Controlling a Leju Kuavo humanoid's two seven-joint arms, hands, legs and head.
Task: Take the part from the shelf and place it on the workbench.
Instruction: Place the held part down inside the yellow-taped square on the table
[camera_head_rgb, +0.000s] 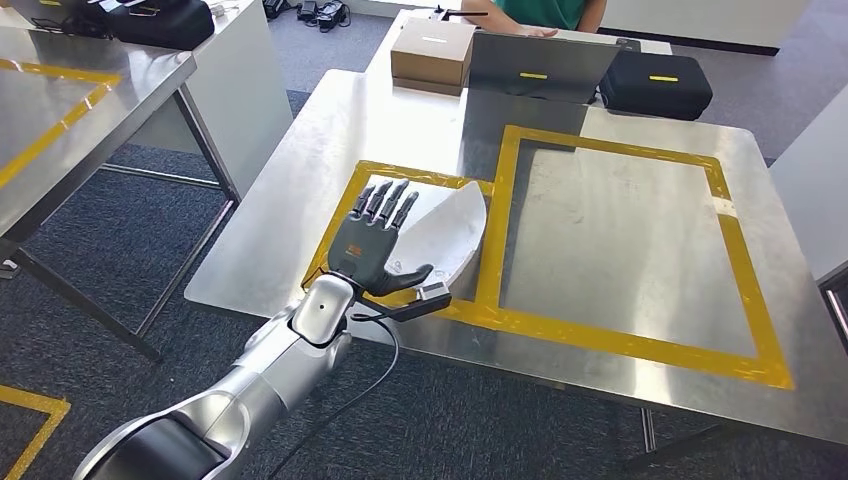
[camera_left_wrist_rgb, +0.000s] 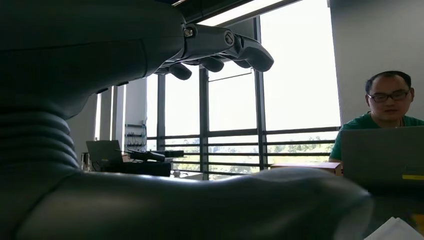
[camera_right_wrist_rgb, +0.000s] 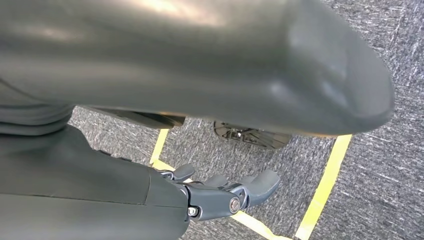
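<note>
Left hand (camera_head_rgb: 375, 240) hovers, fingers spread apart, above the white part (camera_head_rgb: 450, 232), which rests on the workbench (camera_head_rgb: 620, 210) inside the small taped square (camera_head_rgb: 350, 195). Right hand (camera_right_wrist_rgb: 220, 192) hangs above the carpet, fingers apart, holding nothing. Person (camera_head_rgb: 545, 12) at twelve o'clock.

1. A cardboard box (camera_head_rgb: 432, 55) sits at the far edge of the table.
2. Just beside it stands an open grey laptop (camera_head_rgb: 540, 65), with a person in a green top (camera_left_wrist_rgb: 382, 120) behind it.
3. A black case (camera_head_rgb: 657, 84) lies beside the laptop.
4. Grey carpet (camera_head_rgb: 150, 250) carries yellow floor tape (camera_right_wrist_rgb: 325, 185).
</note>
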